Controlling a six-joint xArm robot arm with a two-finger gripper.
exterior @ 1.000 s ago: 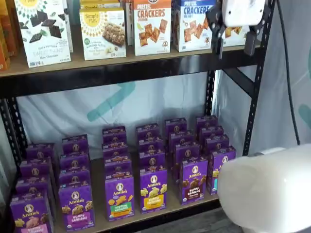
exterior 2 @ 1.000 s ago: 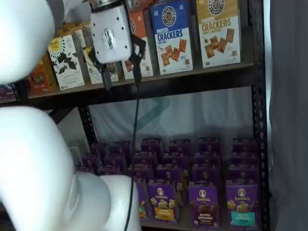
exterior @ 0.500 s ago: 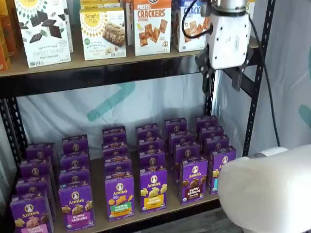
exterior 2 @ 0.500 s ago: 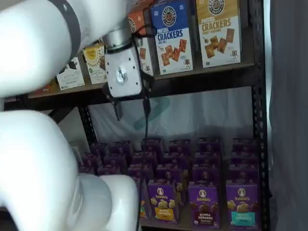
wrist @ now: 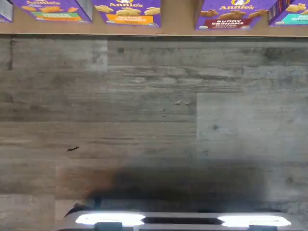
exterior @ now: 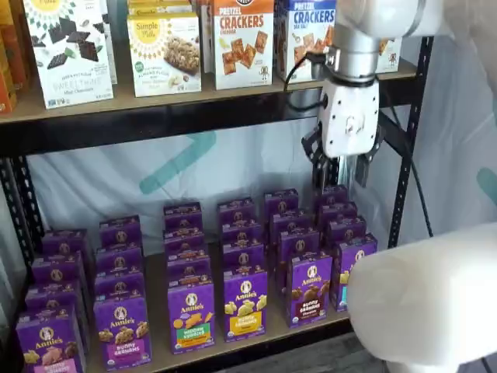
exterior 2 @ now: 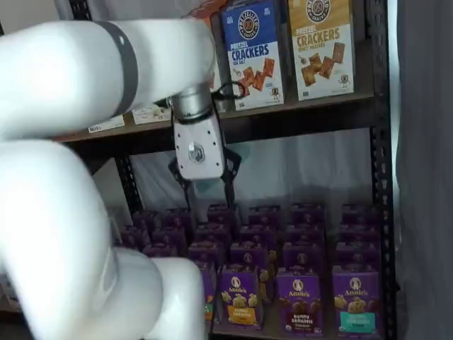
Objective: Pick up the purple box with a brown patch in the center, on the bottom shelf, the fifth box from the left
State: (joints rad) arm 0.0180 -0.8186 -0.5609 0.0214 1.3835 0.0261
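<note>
The purple box (exterior: 309, 289) with brown bunny cookies and a brown strip stands at the front of its row on the bottom shelf (exterior: 158, 273). It also shows in a shelf view as the purple box (exterior 2: 299, 302) and in the wrist view as the purple box (wrist: 234, 14), close to the shelf's front edge (wrist: 178, 28). My gripper (exterior: 340, 172) hangs open below the upper shelf beam, well above the rows and a little right of the box. The gripper (exterior 2: 205, 190) has a clear gap between its black fingers and holds nothing.
Neighbouring Annie's boxes flank it: a yellow-strip one (exterior: 245, 305) to its left, a teal-strip one (exterior 2: 356, 302) to its right. Cracker boxes (exterior: 243, 40) line the upper shelf. A black upright post (exterior: 405, 148) stands at the right. The white arm (exterior 2: 64, 234) fills the foreground. Grey wood floor (wrist: 154, 120) lies below.
The gripper has come down from the upper shelf's level to below its black beam, nearer the bottom shelf's rows. Its fingers have stayed open and the boxes have not moved.
</note>
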